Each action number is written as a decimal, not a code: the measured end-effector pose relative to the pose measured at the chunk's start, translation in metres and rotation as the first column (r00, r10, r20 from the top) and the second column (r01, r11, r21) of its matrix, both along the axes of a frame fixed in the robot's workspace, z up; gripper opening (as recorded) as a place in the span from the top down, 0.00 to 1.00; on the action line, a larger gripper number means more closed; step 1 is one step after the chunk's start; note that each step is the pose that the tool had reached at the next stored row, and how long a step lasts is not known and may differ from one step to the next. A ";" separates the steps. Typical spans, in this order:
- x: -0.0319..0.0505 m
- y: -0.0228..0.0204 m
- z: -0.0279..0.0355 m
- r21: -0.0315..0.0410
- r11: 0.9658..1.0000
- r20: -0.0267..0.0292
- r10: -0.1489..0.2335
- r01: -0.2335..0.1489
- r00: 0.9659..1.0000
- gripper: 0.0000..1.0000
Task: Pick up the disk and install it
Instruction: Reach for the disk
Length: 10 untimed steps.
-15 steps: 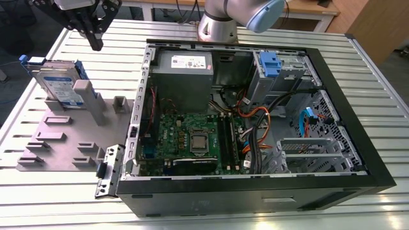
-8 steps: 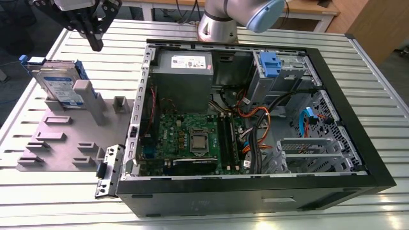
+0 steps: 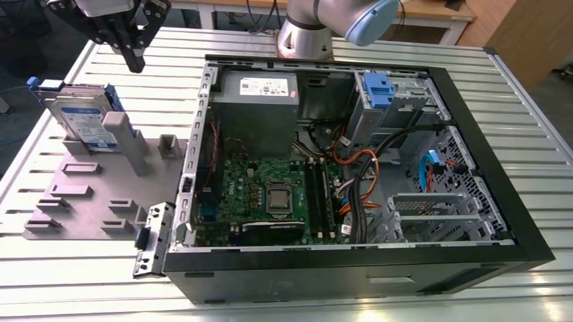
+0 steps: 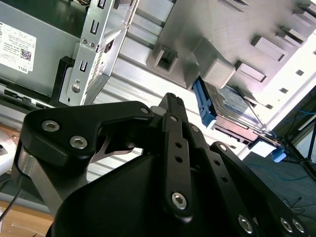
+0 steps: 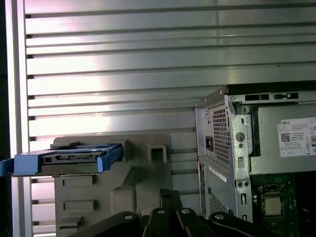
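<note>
On the slatted metal table (image 3: 54,288), an open computer case (image 3: 358,275) lies on its side at the exterior view's right, with its motherboard (image 3: 268,194) facing up. Just beside the case, at the exterior view's left, sits a grey holder plate (image 3: 85,201). The disk (image 3: 85,121) stands on edge in a slot at the plate's far end, with blue rails along its sides. Farther back, above the disk and apart from it, the gripper (image 3: 134,64) hangs with its fingers together, holding nothing.
</note>
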State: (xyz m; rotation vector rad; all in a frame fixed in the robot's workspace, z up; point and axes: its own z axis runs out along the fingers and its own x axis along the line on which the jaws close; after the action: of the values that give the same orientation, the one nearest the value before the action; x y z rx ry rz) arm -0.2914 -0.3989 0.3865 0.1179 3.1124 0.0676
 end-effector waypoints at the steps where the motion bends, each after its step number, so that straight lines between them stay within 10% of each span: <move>1: 0.0000 0.0000 -0.0001 0.000 1.000 0.000 0.000 0.000 1.000 0.89; 10: -0.0023 0.0000 -0.0033 0.000 1.000 0.000 0.000 0.000 1.000 0.89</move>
State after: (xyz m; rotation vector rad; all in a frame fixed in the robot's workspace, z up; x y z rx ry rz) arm -0.2937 -0.3989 0.3832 0.1180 3.1125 0.0675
